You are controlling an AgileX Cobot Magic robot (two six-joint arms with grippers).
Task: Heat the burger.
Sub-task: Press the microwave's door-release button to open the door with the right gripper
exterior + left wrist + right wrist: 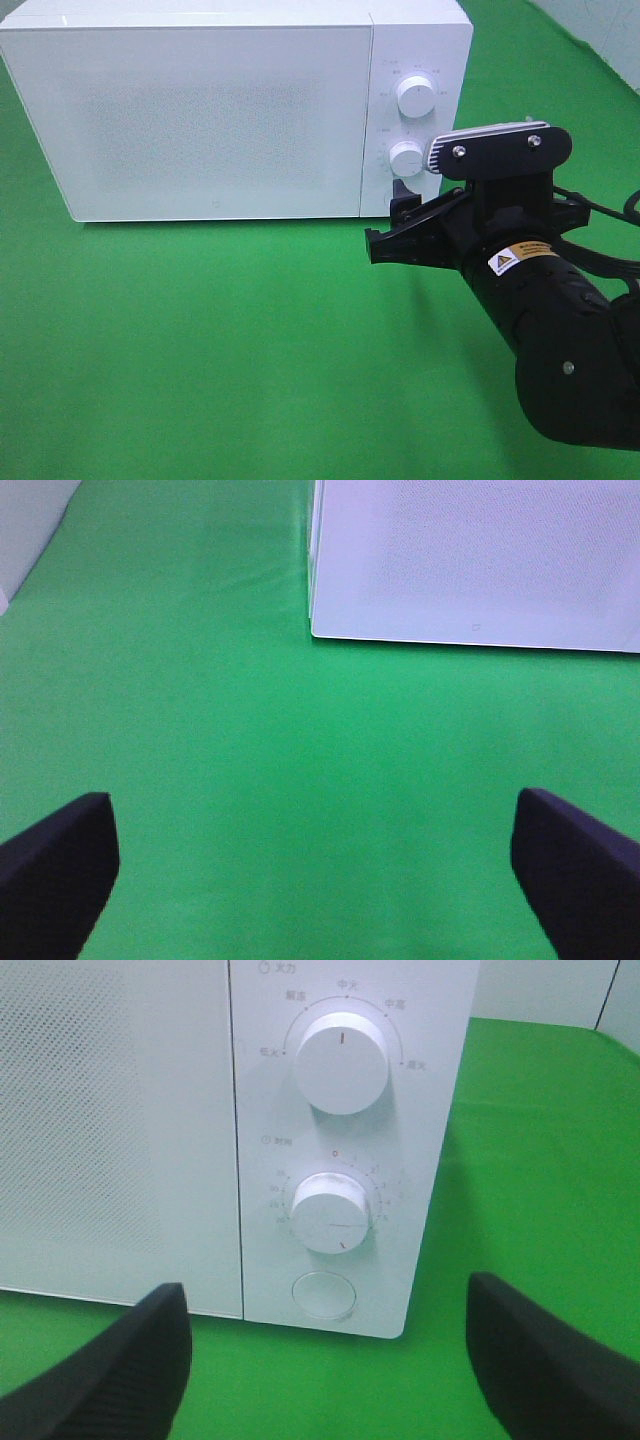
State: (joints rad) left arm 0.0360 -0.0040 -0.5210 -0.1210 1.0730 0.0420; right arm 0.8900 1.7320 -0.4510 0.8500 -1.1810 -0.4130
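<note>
The burger is out of view. The white microwave (200,110) stands at the back of the green cloth with its door shut. My right gripper (388,220) hangs open just in front of the microwave's control panel, near its bottom corner. In the right wrist view the right gripper (325,1360) faces the lower knob (330,1213) and the round button (322,1295), with nothing between its fingers. My left gripper (315,870) is open and empty over bare green cloth, a short way from the microwave's (470,560) front corner.
The panel carries an upper knob (415,97) and a lower knob (406,158). Green cloth (200,350) covers the table in front of the microwave. The bulky black right arm (560,340) fills the lower right.
</note>
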